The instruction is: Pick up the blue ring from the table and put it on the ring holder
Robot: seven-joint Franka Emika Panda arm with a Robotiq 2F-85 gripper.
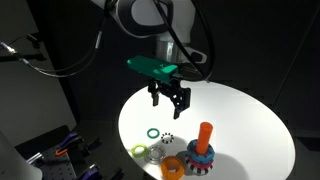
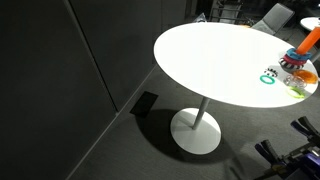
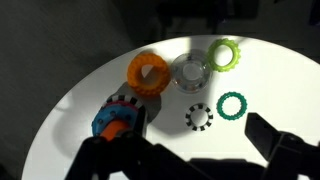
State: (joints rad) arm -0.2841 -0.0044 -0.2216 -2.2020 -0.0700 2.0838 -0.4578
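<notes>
In an exterior view, the gripper (image 1: 168, 100) hangs above the counter (image 1: 250, 120), its jaws apart and holding nothing. Nearer on the counter, from the left, lie a yellow-green ring (image 1: 140, 151), a clear ring (image 1: 152, 132) and an orange ring (image 1: 173, 169). On the right stands the ring holder (image 1: 205, 133), with the blue ring (image 1: 198, 154) around its peg.

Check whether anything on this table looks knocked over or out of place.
Nothing looks tipped or broken. The ring holder stands upright and the loose rings lie flat on the table. One oddity: a blue ring already seems to sit around the holder's peg, not on the tabletop.
</notes>
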